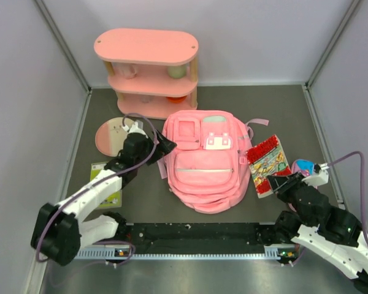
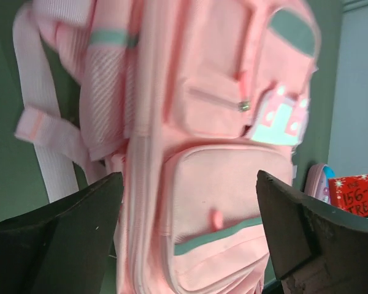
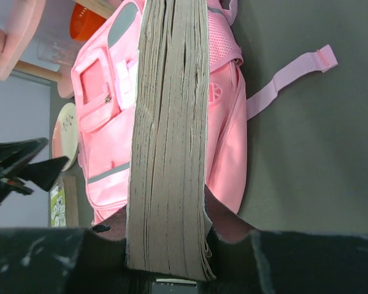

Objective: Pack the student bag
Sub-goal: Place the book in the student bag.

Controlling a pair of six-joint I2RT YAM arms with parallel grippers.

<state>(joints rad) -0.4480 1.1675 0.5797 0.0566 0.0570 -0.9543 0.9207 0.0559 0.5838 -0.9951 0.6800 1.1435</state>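
Top external: left tool (image 1: 165, 146) gapes beside student bag (image 1: 202, 168); right tool (image 1: 271, 184) clamps book (image 1: 267, 159).

Overhead, both wrists: bag (image 1: 205, 165) in common

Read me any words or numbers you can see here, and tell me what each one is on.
"156-ST" above "TREEH", both cut off at the picture's edge: red cover of the book.
Print on the green booklet: too small to read.
student bag: no lettering visible.
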